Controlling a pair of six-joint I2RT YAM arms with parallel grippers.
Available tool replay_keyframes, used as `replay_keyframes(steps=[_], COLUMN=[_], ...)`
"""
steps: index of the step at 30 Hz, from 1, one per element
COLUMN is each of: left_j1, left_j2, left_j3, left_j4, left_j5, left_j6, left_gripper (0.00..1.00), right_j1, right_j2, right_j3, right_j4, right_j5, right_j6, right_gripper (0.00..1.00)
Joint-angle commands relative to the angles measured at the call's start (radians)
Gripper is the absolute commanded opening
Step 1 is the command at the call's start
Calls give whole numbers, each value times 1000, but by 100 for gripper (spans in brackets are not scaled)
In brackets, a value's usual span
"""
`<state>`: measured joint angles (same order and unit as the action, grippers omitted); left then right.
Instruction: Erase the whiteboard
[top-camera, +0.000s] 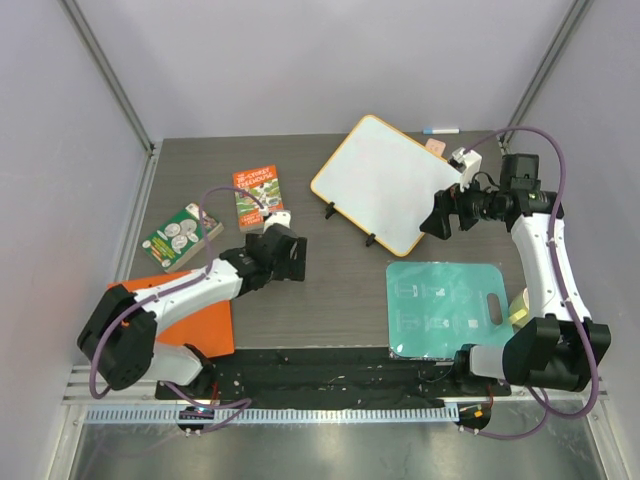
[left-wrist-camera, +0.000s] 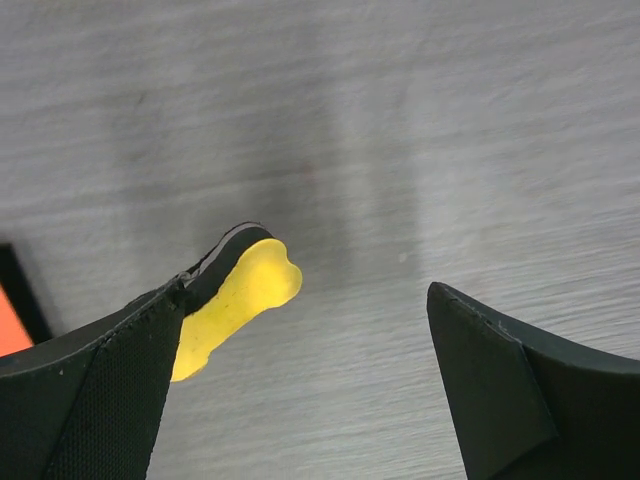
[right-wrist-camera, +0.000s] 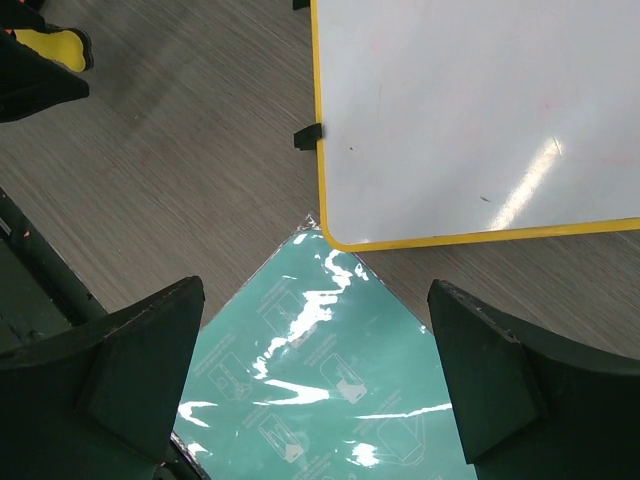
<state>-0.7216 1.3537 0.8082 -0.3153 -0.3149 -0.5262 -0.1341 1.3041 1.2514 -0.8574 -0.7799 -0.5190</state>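
Since left tool (left-wrist-camera: 340, 280) and right tool (right-wrist-camera: 315, 290) gape empty, nothing wipes; a bare swipe may shove the whiteboard (right-wrist-camera: 470, 110) askew.

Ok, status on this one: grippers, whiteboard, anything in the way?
Left gripper open over the eraser; right gripper open beside the whiteboard. Faint pink marks on it. Nothing blocking; mat alongside.
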Motion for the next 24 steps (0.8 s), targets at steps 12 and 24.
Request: replay_keyframes(steps=[12,24], left_j1=[-111,-151], left_j2=[-34,30], left_j3=[-102,-115], left_j4=[56,255], left_j5=[-18,83], left_j6=[-106,-149], left_gripper=[100,100], right_j1=[8,24], right_j2=[-29,-26], right_j3=[-15,-35], right_j4=[6,-2], right_j5=[-41,-70], right_j6=[20,13], right_gripper=[100,100])
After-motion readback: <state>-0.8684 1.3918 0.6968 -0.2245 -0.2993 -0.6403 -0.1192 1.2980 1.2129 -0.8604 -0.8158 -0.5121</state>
